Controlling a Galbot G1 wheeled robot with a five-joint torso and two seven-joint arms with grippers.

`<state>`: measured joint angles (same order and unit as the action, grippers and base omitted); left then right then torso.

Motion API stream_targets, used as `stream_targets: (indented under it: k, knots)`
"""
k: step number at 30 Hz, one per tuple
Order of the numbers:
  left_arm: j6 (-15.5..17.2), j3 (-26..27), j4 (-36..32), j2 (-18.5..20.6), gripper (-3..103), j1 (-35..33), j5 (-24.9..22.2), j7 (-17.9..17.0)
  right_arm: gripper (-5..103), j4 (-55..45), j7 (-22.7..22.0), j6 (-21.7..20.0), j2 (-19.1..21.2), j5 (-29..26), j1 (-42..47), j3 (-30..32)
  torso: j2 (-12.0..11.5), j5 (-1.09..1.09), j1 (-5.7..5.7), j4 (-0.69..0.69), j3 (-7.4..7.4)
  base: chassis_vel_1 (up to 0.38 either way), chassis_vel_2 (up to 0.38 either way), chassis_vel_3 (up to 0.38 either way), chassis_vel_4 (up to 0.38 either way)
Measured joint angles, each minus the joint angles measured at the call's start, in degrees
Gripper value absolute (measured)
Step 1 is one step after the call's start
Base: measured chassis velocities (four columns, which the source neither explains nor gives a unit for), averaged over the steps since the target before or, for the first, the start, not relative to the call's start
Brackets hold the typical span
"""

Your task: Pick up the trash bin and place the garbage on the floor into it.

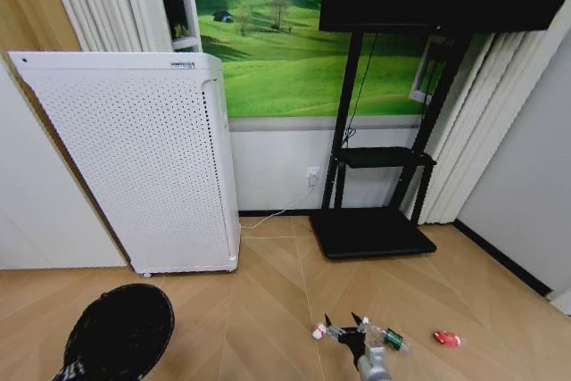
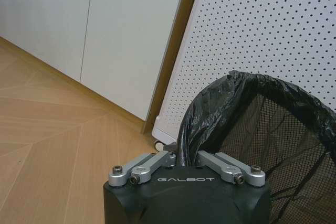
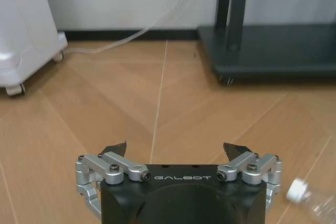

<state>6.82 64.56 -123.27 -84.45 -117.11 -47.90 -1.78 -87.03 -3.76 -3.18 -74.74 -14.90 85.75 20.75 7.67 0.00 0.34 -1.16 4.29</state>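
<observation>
The trash bin [image 1: 120,332], black mesh lined with a black bag, is at the lower left of the head view. My left gripper [image 2: 182,153] is shut on its rim [image 2: 210,103], and its wrist [image 1: 70,370] shows at the bin's near edge. Above the floor [image 1: 259,310], my right gripper [image 1: 343,320] stands open with nothing between its fingers. The garbage lies around it: a white scrap [image 1: 318,333] just to its left, a clear bottle [image 1: 389,338] just to its right, and a red-white item [image 1: 446,338] farther right. The bottle's white cap [image 3: 297,190] shows beside the right gripper [image 3: 176,149].
A tall white perforated appliance [image 1: 143,167] on casters stands behind the bin. A black TV stand [image 1: 370,231] with a flat base sits against the back wall, with a white cable [image 1: 272,217] on the floor beside it. A dark baseboard [image 1: 500,256] runs along the right wall.
</observation>
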Motion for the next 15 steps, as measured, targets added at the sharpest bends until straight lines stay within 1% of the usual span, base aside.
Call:
stream_targets:
  k: [1, 2, 4, 5, 7, 15]
  knots:
    - [0.0, 0.0, 0.0, 0.0, 3, 0.0, 0.0, 0.0, 100, 0.0, 0.0, 0.0, 0.0, 0.0, 0.0, 0.0, 0.0, 0.0, 0.0, 0.0, 0.0, 0.0, 0.0, 0.0, 0.0]
    - [0.45, -0.31, -0.74, -0.4, 3, 0.0, 0.64, -0.47, 100, 3.63, 0.04, 0.0, -0.52, 0.17, -2.03, -1.54, 0.0, 0.02, 0.0, -0.01, 0.0, 0.0, 0.0, 0.0, 0.0]
    - [0.78, -0.62, -1.72, -1.11, 3, -0.32, 1.79, -1.34, 100, 9.34, 0.56, -0.02, -1.44, 0.96, -5.56, -3.33, 0.0, 0.0, 0.0, 0.0, 0.0, 0.0, 0.0, 0.0, 0.0]
    - [0.78, -0.62, -1.72, -1.11, 3, -0.32, 1.79, -1.34, 100, 9.34, 0.56, -0.02, -1.44, 0.96, -5.56, -3.33, 0.0, 0.0, 0.0, 0.0, 0.0, 0.0, 0.0, 0.0, 0.0]
    - [0.85, -0.62, -2.32, -1.54, 3, -0.81, 2.2, -1.62, 100, 13.09, 0.67, -0.68, -2.05, 0.61, -8.03, -4.24, 0.0, 0.02, 0.0, 0.0, 0.0, 0.0, 0.0, 0.0, 0.0]
    - [0.85, -0.62, -2.56, -1.94, 3, -1.39, 2.59, -1.63, 100, 16.15, 0.78, -1.44, -2.42, -0.21, -10.32, -4.78, 0.0, -0.01, 0.0, 0.0, 0.0, 0.0, 0.0, 0.0, 0.0]
